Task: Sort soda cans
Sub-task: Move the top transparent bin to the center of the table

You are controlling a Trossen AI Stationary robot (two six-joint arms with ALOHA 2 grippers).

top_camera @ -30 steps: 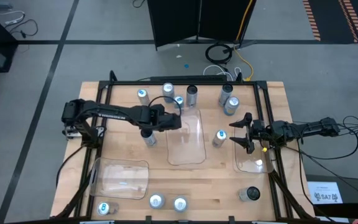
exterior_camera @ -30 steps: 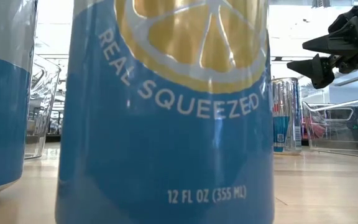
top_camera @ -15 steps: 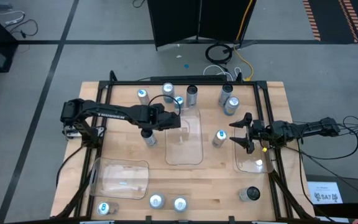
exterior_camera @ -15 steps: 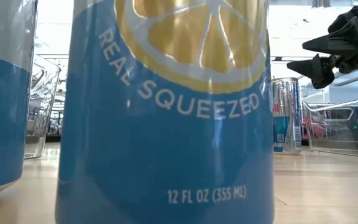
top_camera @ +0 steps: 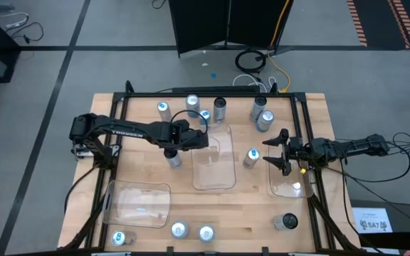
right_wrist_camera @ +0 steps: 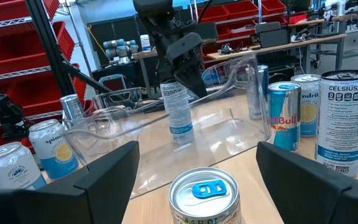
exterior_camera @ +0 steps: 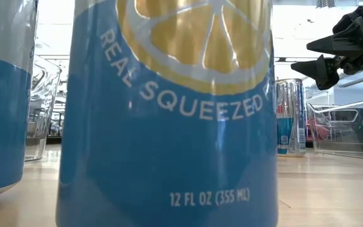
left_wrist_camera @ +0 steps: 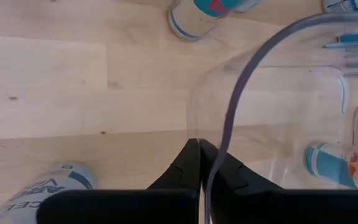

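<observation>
The soda cans (top_camera: 205, 116) stand scattered: several along the far edge, one (top_camera: 172, 158) beside my left arm, one (top_camera: 252, 157) mid-table, and several near the near edge (top_camera: 179, 230). My left gripper (top_camera: 196, 140) is shut on the middle clear tray (top_camera: 216, 167). My right gripper (top_camera: 270, 151) is open, its fingers spread just right of the mid-table can (right_wrist_camera: 204, 190), not touching it. In the low view a blue lemon can (exterior_camera: 169, 113) fills the frame, with my right gripper (exterior_camera: 307, 55) behind it. My left gripper pinches the rim of the tray's left long wall (left_wrist_camera: 227, 118) between its two fingers (left_wrist_camera: 188, 163), one on each side of the thin clear wall. It comes at it from the table's left, slanting down. The tray's floor looks to be on the table.
A second clear tray (top_camera: 139, 204) lies at the near left, and a third (top_camera: 290, 183) under my right gripper. A dark can (top_camera: 285, 222) stands near the right near corner. Black frame rails (top_camera: 116, 121) run along both table sides.
The middle tray has shifted a little sideways on the table in my left gripper's hold. My right arm has stayed still.
</observation>
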